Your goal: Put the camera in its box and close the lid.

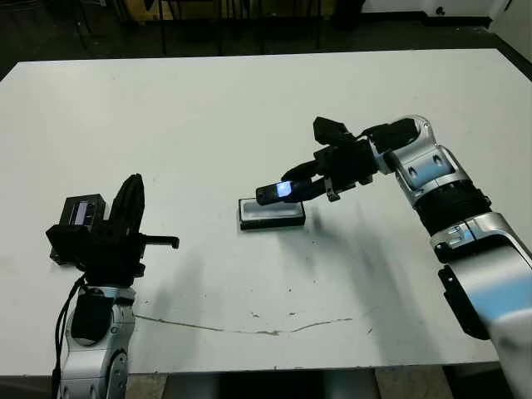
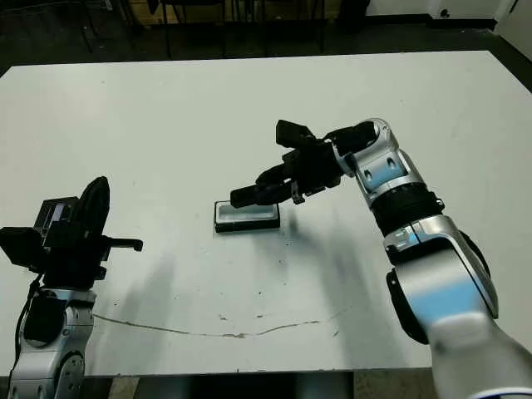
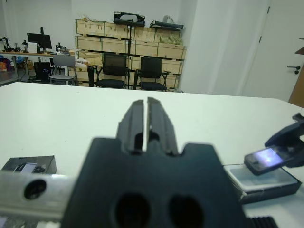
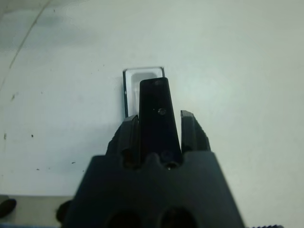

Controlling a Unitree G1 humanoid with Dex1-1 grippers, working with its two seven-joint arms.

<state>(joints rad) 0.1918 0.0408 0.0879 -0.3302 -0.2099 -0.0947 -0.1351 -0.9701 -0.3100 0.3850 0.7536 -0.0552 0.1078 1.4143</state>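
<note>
My right gripper (image 1: 309,184) is shut on the camera (image 1: 278,191), a slim black bar whose bluish screen (image 3: 264,158) glows. The camera hangs slightly tilted just above the box (image 1: 272,216), a shallow black-rimmed tray with white lining (image 4: 142,75) near the table's middle. Its free end sticks out over the box. The lid (image 1: 83,212), black with a greyish panel, lies at the table's left, close beside my left gripper (image 1: 133,187). That gripper is shut on nothing, its fingers (image 3: 156,118) pressed together and pointing away from me.
A thin dark scratch line (image 1: 249,330) runs across the white table (image 1: 249,108) near its front edge. Beyond the far edge stand office chairs (image 3: 113,71) and stacked wooden crates (image 3: 128,40).
</note>
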